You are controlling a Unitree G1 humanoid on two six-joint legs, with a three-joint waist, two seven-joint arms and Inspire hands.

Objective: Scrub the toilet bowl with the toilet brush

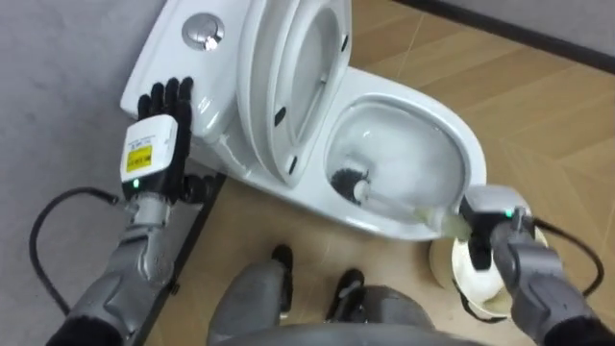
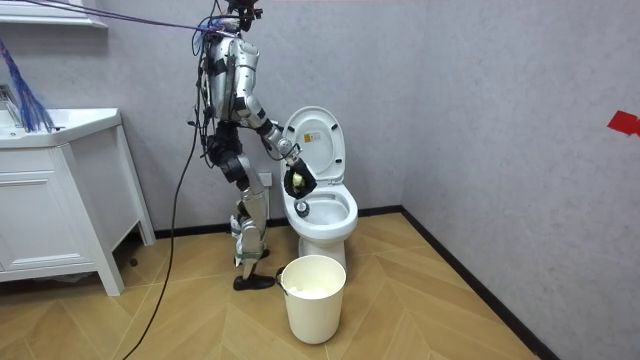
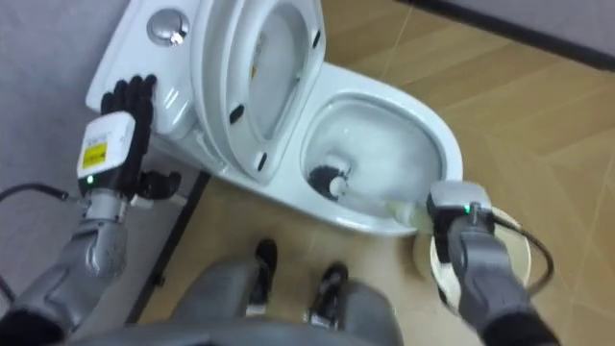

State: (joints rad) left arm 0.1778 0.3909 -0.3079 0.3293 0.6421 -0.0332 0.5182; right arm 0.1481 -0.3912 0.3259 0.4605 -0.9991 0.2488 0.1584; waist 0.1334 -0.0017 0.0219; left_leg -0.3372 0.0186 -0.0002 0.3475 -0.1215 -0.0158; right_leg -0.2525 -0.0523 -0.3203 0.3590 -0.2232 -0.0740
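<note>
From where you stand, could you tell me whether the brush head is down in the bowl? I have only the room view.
Observer: Yes, the dark brush head sits at the bottom of the bowl.
Operator: Thank you. Where does its handle run?
Observer: The white handle slants up over the rim to the right hand.
Operator: And the left hand?
Observer: The left hand is open, fingers straight, at the tank.

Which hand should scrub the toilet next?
The right hand: it holds the brush, whose head is down in the bowl. The left hand is open up by the tank.
</note>
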